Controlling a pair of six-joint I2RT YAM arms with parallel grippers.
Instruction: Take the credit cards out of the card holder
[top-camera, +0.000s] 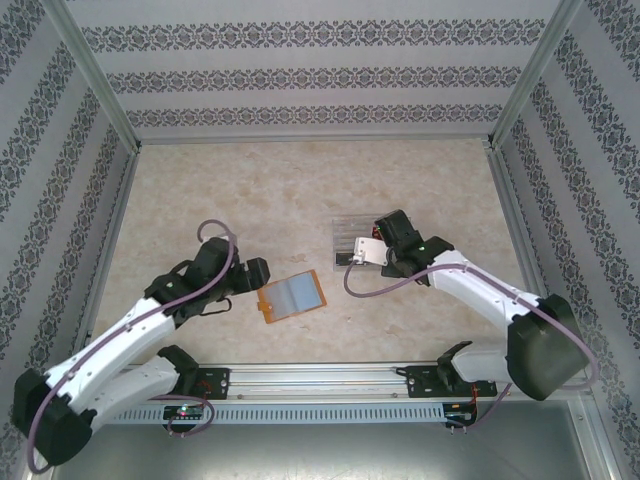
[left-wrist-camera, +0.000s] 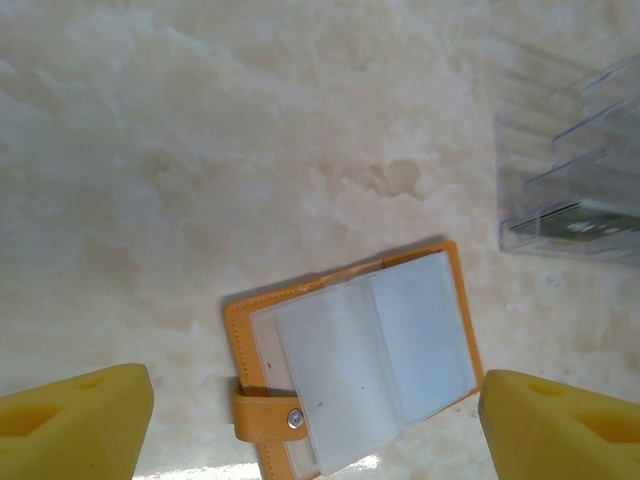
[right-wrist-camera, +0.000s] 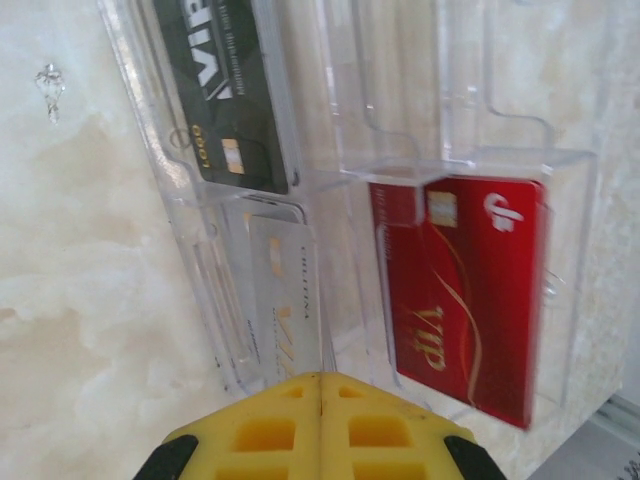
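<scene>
At your left hand (left-wrist-camera: 315, 425): spread wide, empty, above the tabletop (left-wrist-camera: 200, 150).
Just ahead: the card holder (left-wrist-camera: 400, 320) lies open and flat, long axis slanting across the finger gap.
Nearer arm: left; your right hand (right-wrist-camera: 320, 420) sits well apart at the clear tray (right-wrist-camera: 520, 100), pads together, pale credit card (right-wrist-camera: 285, 300) reaching them, grip uncertain.

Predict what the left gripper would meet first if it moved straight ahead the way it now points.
Most likely the open card holder, which lies flat on the table between the left gripper's spread fingers. Depth is unclear, so bare table beside it is possible.
</scene>
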